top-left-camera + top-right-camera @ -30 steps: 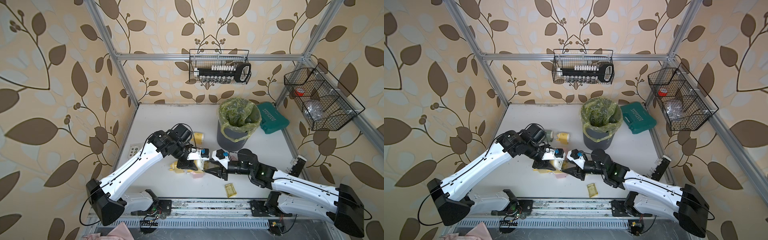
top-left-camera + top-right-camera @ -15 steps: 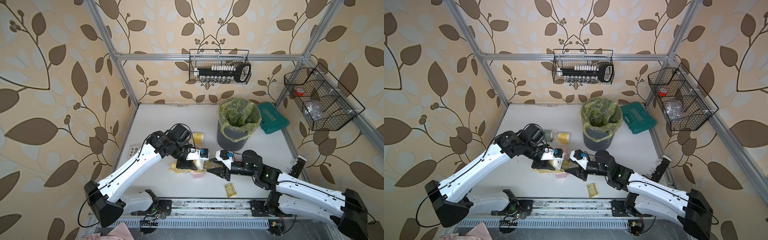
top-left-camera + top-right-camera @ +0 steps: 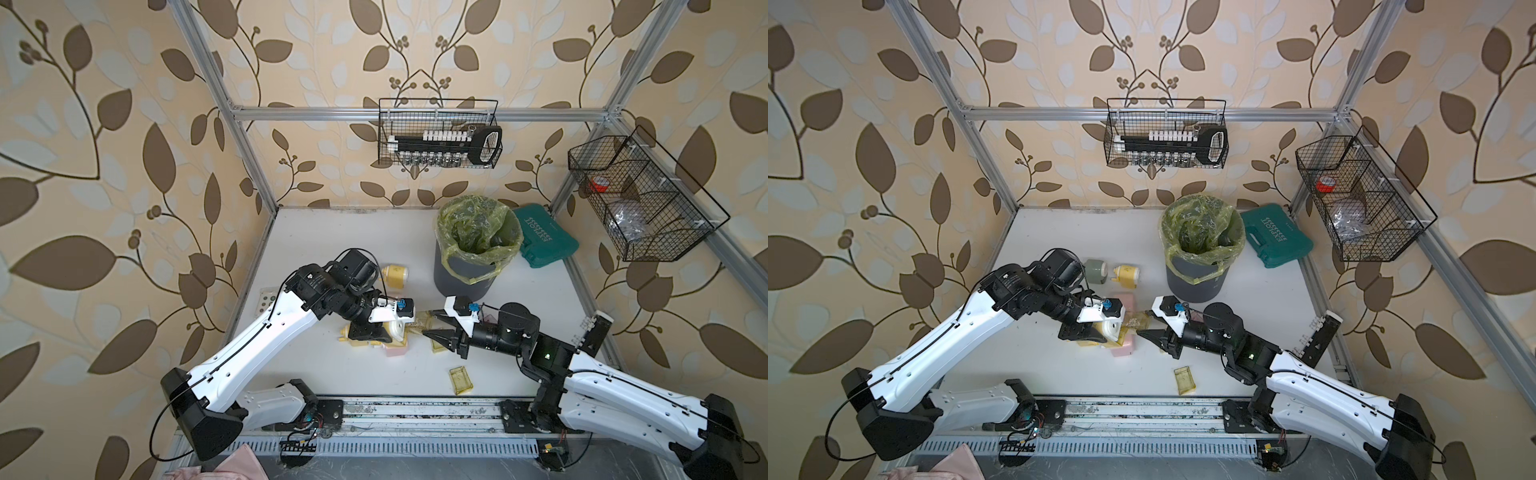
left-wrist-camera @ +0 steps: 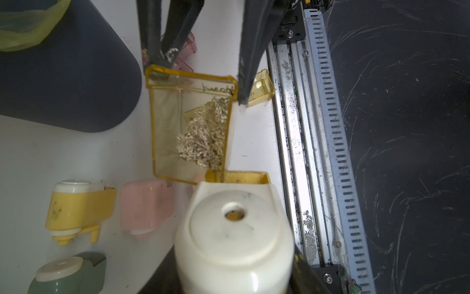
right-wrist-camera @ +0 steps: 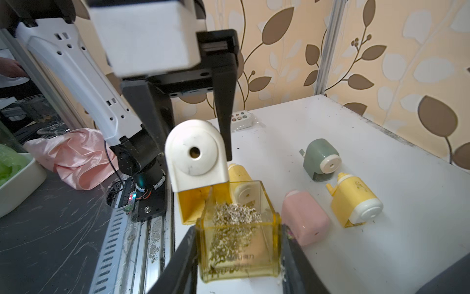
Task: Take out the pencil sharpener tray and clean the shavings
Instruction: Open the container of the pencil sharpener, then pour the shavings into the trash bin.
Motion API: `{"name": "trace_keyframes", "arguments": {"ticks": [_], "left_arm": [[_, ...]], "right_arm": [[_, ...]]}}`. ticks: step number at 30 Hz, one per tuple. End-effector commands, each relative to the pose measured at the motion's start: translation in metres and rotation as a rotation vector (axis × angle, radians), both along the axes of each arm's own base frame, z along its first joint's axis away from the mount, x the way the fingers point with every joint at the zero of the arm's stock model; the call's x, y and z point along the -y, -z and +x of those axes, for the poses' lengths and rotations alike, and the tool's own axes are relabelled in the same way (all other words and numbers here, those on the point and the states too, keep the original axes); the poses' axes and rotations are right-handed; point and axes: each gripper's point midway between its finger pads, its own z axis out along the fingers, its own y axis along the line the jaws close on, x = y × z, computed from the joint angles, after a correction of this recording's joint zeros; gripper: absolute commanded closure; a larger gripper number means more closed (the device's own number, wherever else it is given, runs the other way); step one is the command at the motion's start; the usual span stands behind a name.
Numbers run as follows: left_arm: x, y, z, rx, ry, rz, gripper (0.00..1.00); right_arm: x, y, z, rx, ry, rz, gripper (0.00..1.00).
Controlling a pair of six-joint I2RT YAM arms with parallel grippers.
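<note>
The pencil sharpener tray (image 5: 237, 254), a clear yellow box open at the top, is pinched by the right tool (image 5: 237, 227). One black finger (image 5: 181, 257) presses on each long side wall. The tray reaches straight out past that tool's fingertips, toward the left tool (image 5: 195, 147). The shavings (image 5: 235, 221) lie inside it as a pale brownish heap. In the left wrist view they are banked against one side wall (image 4: 203, 135).

The tray's far end sits right at the mouth of the open yellow slot in the pencil sharpener (image 5: 195, 155). The views do not settle whether that end is fully clear of the slot. The left tool has its jaws closed on the sharpener's two sides. The sharpener's white face and pencil hole are turned toward the right tool.

In both top views the two tools meet tip to tip over the white desk (image 3: 332, 249), with the tray between them.

A pink sharpener (image 5: 305, 219) lies just beside the right tool's finger, on the side away from the rail. A yellow sharpener (image 5: 353, 201) and a green sharpener (image 5: 321, 159) lie farther out on the same side. A spare yellow tray (image 3: 460, 379) lies on the desk near the right tool, toward the rail. A dark bin (image 3: 457, 278) lined with a yellow-green bag stands near that tool on the opposite side.
</note>
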Motion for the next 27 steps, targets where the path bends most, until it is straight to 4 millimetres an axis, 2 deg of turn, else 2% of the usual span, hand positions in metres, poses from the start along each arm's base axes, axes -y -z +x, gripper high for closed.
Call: {"name": "trace_keyframes", "arguments": {"ticks": [1,7,12,17,21,27], "left_arm": [[0.002,-0.023,-0.008,0.010,0.015,-0.068,1.00],[0.000,-0.024,-0.009,0.013,0.009,-0.071,1.00],[-0.009,-0.019,-0.006,0.007,-0.010,-0.043,1.00],[-0.026,-0.015,0.002,-0.013,-0.056,-0.018,1.00],[-0.039,-0.014,0.014,-0.029,-0.102,-0.008,1.00],[-0.055,0.007,0.039,-0.009,-0.156,0.137,1.00]], "right_arm": [[0.006,0.005,0.006,-0.006,0.048,-0.003,1.00],[0.008,0.006,0.007,0.002,0.063,-0.014,1.00],[0.019,-0.007,0.015,0.038,0.143,-0.009,1.00],[0.034,-0.042,0.030,0.089,0.260,0.000,1.00],[0.045,-0.073,0.051,0.110,0.391,-0.016,1.00],[0.053,-0.123,0.082,0.082,0.523,0.008,1.00]]}}
